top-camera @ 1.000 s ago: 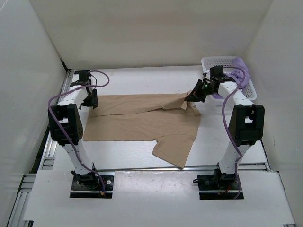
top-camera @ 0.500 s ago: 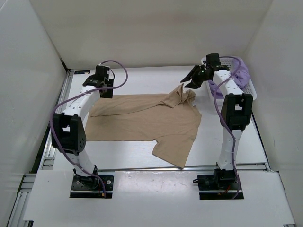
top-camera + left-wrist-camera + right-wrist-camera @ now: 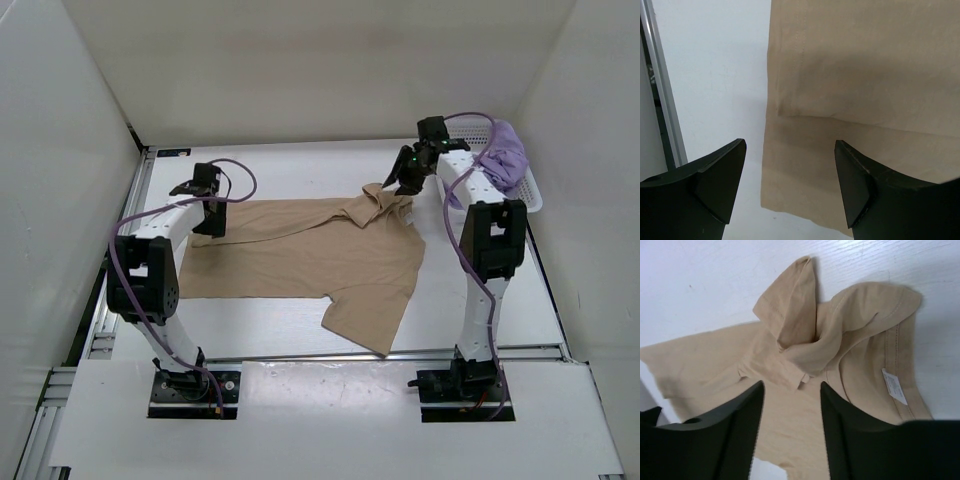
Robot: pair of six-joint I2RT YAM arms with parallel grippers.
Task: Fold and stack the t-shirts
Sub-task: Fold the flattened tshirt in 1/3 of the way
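While you look down from above with the arm bases at 6 o'clock, the tan shirt [image 3: 300,255] lies spread on the table [image 3: 300,165] around the centre of the dial. It is mostly flat, with one flap reaching toward 5 o'clock. Its collar end, at 1 o'clock, is bunched into a raised heap.

Your right gripper [image 3: 791,385] hangs over that heap with its jaws apart and nothing between them. In its wrist view the crumpled fold sits at 12 o'clock from the fingers [image 3: 735,435], and the neck label [image 3: 894,386] shows at 3 o'clock inside the collar.

Your left gripper [image 3: 790,145] is at about 10 o'clock on the dial, over the shirt's left edge. Its jaws are also spread wide and empty; you can't tell whether the tips touch the cloth. In its wrist view the shirt's edge runs between the fingers, with bare table at 9 o'clock and tan cloth at 3 o'clock.

The lavender shirt [image 3: 505,155] is heaped in the basket [image 3: 532,195] at 2 o'clock, just beside the right arm.
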